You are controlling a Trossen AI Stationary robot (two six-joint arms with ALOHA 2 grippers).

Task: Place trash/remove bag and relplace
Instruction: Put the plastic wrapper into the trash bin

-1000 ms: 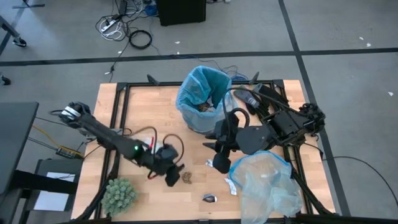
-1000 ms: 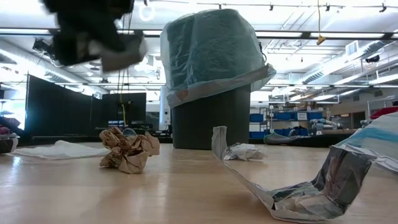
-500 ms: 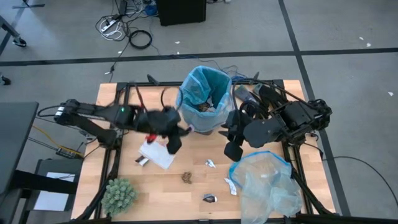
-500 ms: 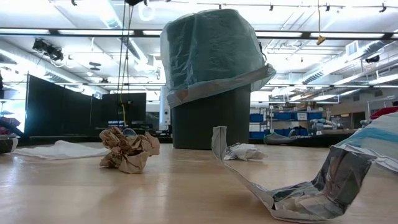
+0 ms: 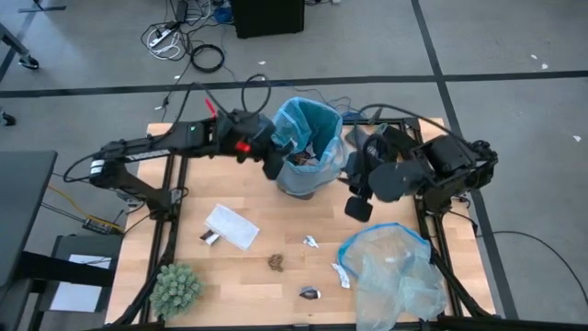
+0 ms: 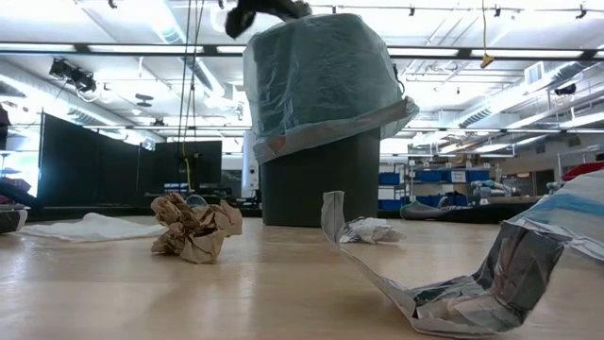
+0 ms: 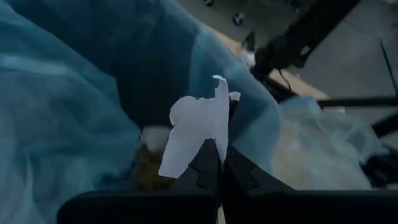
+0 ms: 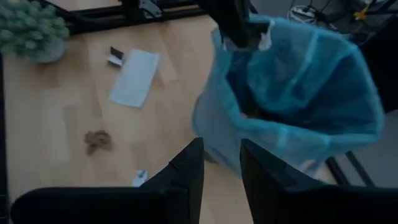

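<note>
A dark bin lined with the sky-blue bag [image 5: 308,138] stands at the table's far middle; it is also in the low view [image 6: 321,85] and in the right wrist view [image 8: 298,93]. My left gripper [image 5: 274,165] hangs over the bin's left rim, shut on a white paper piece [image 7: 196,124]. Brown and white trash [image 5: 299,158] lies inside the bag. My right gripper [image 5: 358,200] hovers open to the right of the bin, its fingers apart in its own view [image 8: 219,168]. A brown paper wad [image 5: 276,263] and small wrappers [image 5: 310,242] lie on the table. My left gripper pinches the white paper piece between its two shut fingers, at the paper's edge nearest the fingers [image 7: 208,138]. The rest of the paper sticks out past the fingertips. The fingers come from the table's left, slanting down. The paper is lifted clear, over the bag's opening.
A white sheet [image 5: 231,226] lies left of the table's middle with a small dark bit beside it. A pale grey-blue bag [image 5: 390,271] fills the near right corner. The green spiky plant ball [image 5: 175,288] sits at the near left. A dark wrapper [image 5: 310,293] lies near the near edge.
My left gripper has risen from beside the brown wad and swung toward the far edge to the bin's left rim, carrying the white paper piece, still shut on it. My right gripper has drawn back toward the far right, away from the table's middle.
</note>
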